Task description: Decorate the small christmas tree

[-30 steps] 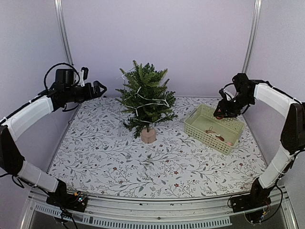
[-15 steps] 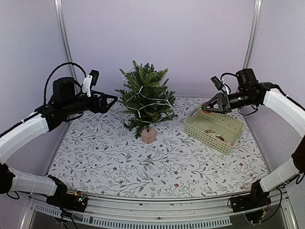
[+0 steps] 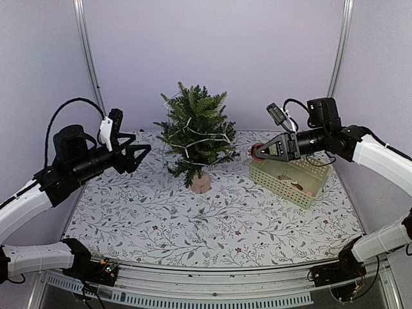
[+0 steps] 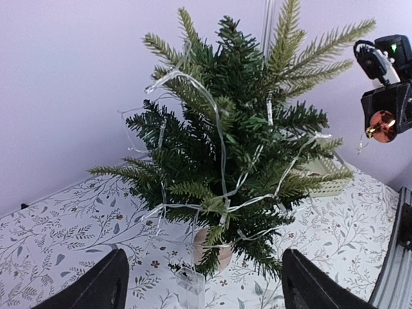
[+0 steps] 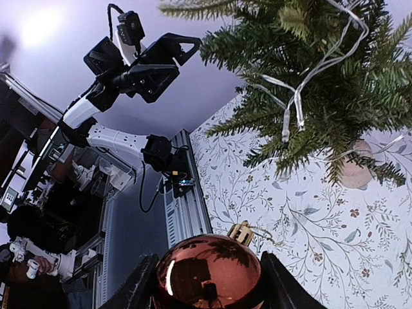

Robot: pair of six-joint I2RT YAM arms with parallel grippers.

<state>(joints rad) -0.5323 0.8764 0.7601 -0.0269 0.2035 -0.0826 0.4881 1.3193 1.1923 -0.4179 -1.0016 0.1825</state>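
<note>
From above, your tree (image 3: 196, 138) stands at the table's 12 o'clock. The left gripper (image 3: 140, 158), at its 9, is spread and empty. The right gripper (image 3: 257, 153), at its 3, clamps a red ball (image 3: 255, 154). In the left wrist view the tree sits dead centre. In the right wrist view you see the ball at 6 and the tree at 1.

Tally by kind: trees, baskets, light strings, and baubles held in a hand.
small christmas tree: 1
basket: 1
light string on the tree: 1
bauble, in the right hand: 1
Total: 4
</note>
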